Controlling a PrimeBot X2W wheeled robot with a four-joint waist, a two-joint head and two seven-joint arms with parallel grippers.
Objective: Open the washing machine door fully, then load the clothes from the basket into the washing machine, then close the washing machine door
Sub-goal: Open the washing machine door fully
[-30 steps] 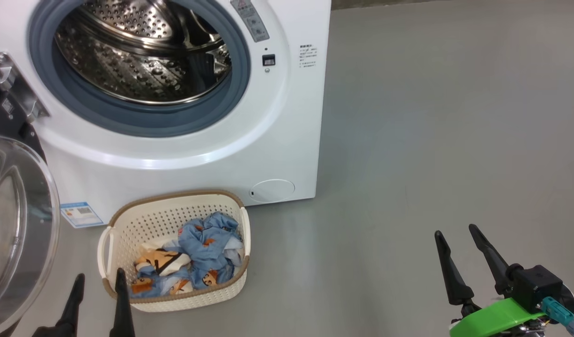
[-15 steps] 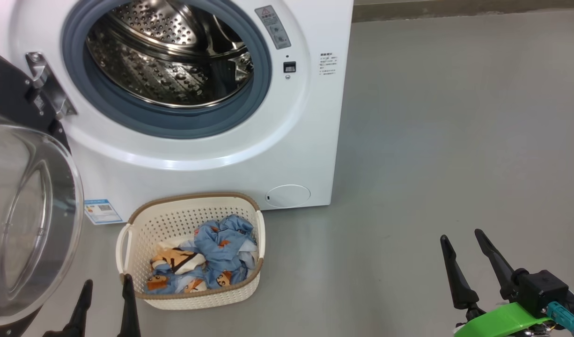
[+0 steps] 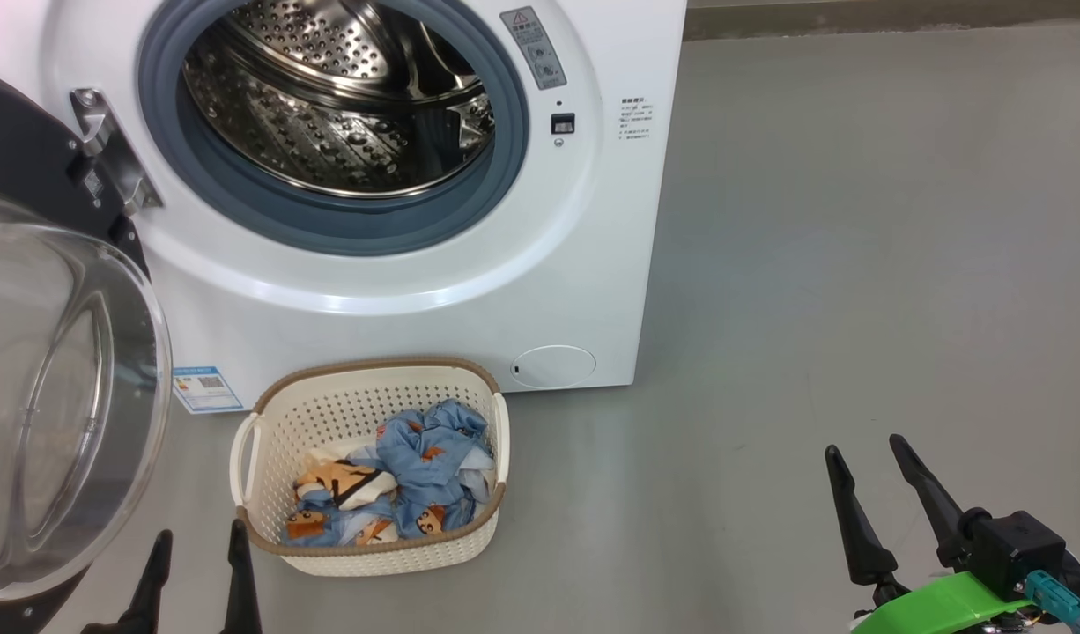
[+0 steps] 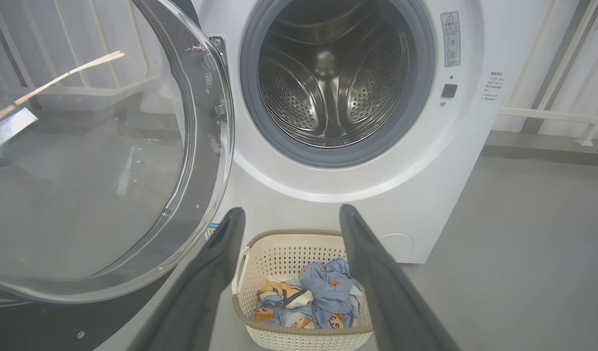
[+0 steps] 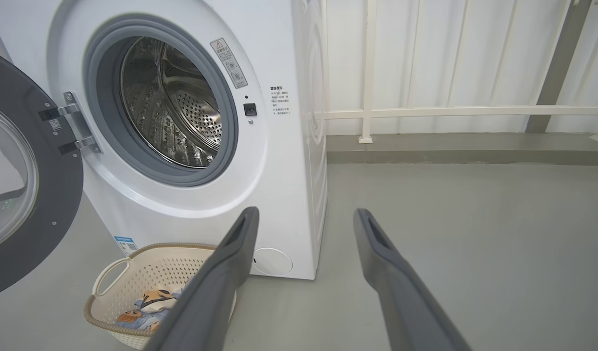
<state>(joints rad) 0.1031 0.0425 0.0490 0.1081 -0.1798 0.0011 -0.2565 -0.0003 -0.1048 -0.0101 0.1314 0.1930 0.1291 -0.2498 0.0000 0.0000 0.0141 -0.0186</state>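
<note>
The clothes (image 3: 399,480) are lying bunched in the basket (image 3: 390,556), heaped towards its right half, blue pieces on top and a cream one tucked at the left of the pile. The basket is sitting on the floor (image 3: 769,308) just in front of the washing machine (image 3: 469,299), its long axis running side to side along the machine's front, one handle at each end. You are reaching for them from the near-left: the left gripper (image 3: 200,530) is hanging just beside the basket's near-left corner with its jaws spread wide and nothing between them, so the heap is lying ahead of it and a little to its right. The right gripper (image 3: 862,446) is likewise standing wide apart and empty, but well off to the right across bare floor. The left arm is looking like your nearer one. The washing machine door (image 3: 64,396) is standing swung out close on that arm's left, so you are working with little room on that side.
</note>
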